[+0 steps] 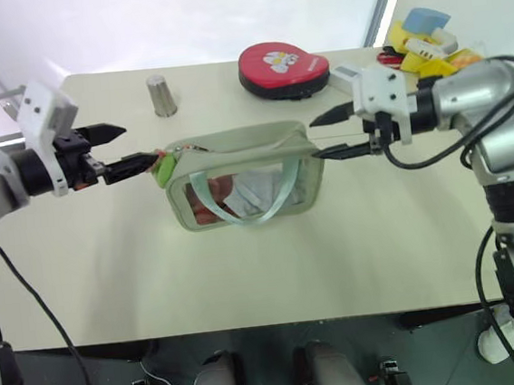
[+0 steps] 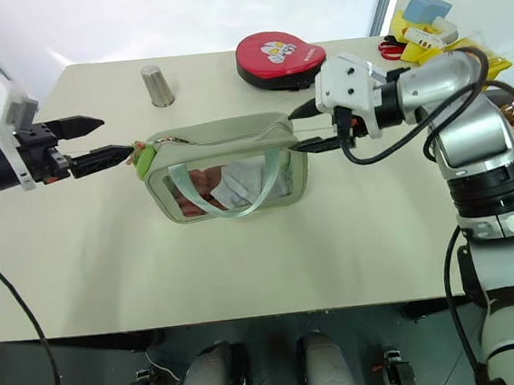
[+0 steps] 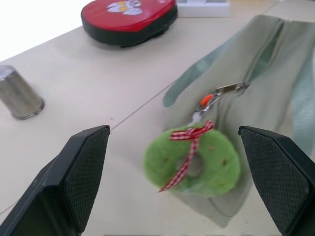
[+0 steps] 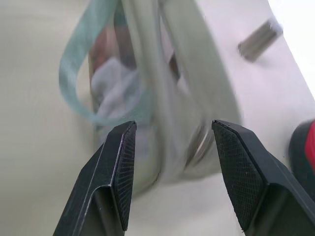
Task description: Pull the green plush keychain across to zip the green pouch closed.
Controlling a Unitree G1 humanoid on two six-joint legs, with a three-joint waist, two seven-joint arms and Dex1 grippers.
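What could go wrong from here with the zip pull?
1. The left gripper is open with the green plush keychain between its fingers, ungripped; closing off-centre could pinch only fuzz or ribbon and slip.
2. The right gripper is still closing at the green pouch's far end, so the pouch may slide with the pull.
3. A sliding pouch could knock the metal cup.

We see a test room: a plain beige table [image 1: 111, 279], pale bare walls, a heap of toys [image 1: 425, 44].
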